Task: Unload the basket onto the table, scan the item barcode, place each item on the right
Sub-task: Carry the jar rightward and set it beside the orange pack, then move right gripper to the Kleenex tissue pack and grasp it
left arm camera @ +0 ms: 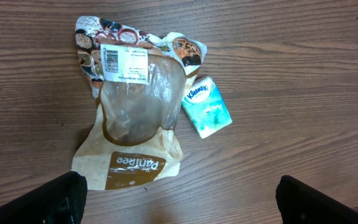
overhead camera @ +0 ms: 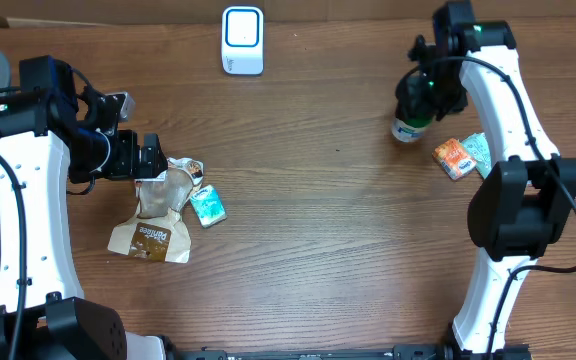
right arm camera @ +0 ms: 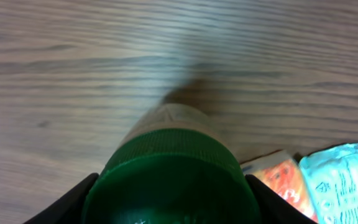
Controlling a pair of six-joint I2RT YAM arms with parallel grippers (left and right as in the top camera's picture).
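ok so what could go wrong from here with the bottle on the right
1. The right gripper seems to hold the bottle only at its green cap, so the bottle might swing or slip on the way to the scanner.
2. The orange packet and the pale teal packet lie close beside it, so a low sweep could knock them.
3. No barcode shows on the bottle, so it may face away from the scanner.
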